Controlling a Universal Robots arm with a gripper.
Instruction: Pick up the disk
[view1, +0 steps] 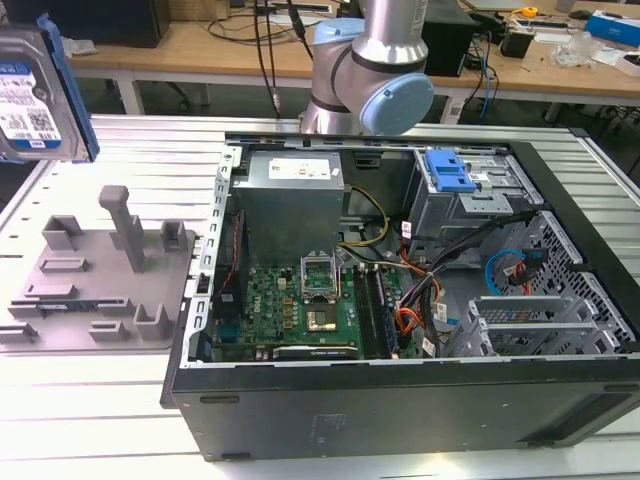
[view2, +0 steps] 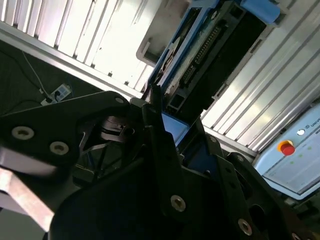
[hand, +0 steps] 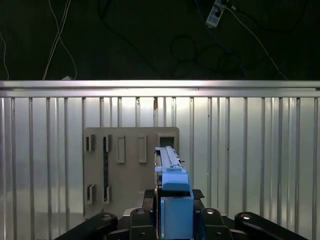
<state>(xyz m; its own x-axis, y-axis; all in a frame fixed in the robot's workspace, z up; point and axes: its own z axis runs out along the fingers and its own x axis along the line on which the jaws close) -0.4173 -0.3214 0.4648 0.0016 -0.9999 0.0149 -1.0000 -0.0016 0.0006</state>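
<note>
The disk (view1: 35, 95) hangs in the air at the exterior view's upper left, upright, with its white-and-blue label facing the camera and a blue rail down its side. It is well above the grey fixture tray (view1: 100, 280) with upright posts. In the first wrist view the disk (hand: 169, 167) shows edge-on, and my gripper (hand: 172, 202) is shut on it with a black finger on each side of the blue rail. The tray (hand: 117, 170) lies far below it. In the second wrist view the gripper (view2: 165, 107) clamps the disk (view2: 215, 45) at its connector end.
An open computer case (view1: 400, 300) with a motherboard, cables and a blue drive-bay bracket (view1: 447, 170) fills the exterior view's right. The arm's base (view1: 370, 70) stands behind it. The table is slatted metal (view1: 90, 410). A control box with a red button (view2: 286, 148) lies beside the table.
</note>
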